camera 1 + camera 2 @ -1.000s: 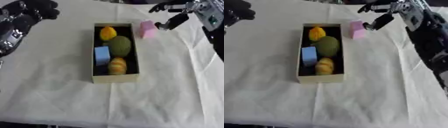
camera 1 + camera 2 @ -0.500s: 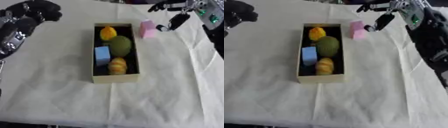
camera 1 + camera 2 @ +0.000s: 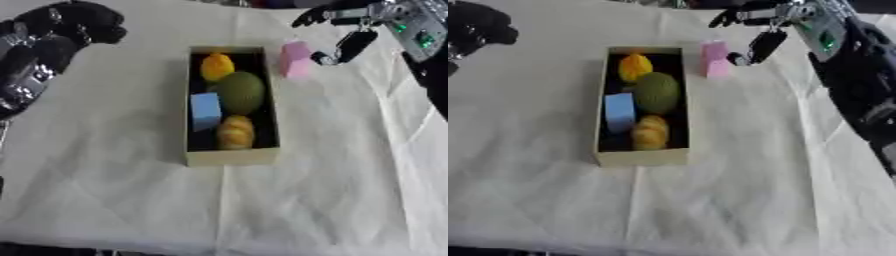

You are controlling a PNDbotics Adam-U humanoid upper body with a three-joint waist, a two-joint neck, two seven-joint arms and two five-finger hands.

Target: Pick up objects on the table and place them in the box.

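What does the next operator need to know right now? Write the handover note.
Right hand: open, fingers spread, thumb hanging just beside the pink block; whether it touches it I cannot tell.
Left hand: fingers open, holding nothing, idle at the upper left.
Box: holds a yellow-orange item at the far end, a green round item, a blue block and a yellow-brown item at the near end.
Done: four things are in the box.
Left: the pink block stands on the cloth by the box's far right corner, outside it; grasp it and put it in.

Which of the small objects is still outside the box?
The pink block, standing on the cloth beside the box's far right corner; the others lie inside.
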